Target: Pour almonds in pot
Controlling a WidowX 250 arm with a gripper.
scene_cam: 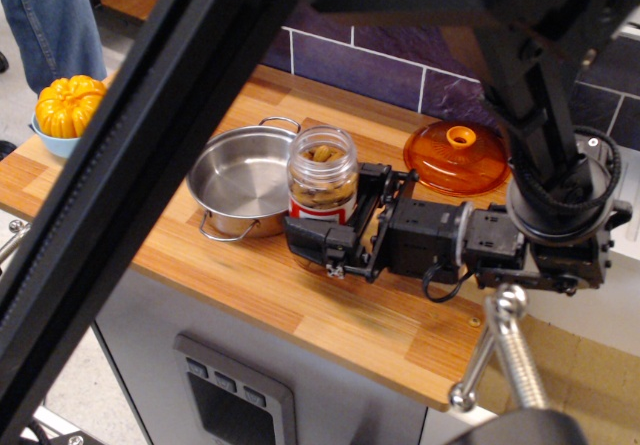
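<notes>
The almonds [322,153] are seen inside a clear, lidless jar [322,178] with a red and white label, held upright just beside the right rim of the pot [243,181], near the middle of the wooden desk [330,310]. The jar is pinched by the gripper [335,227], one finger [318,242] lying across its front and the other behind it. An orange lid [457,157] rests toward the back right corner, and a light-blue bowl [58,142] with a pumpkin [70,103] is seen at the left edge
</notes>
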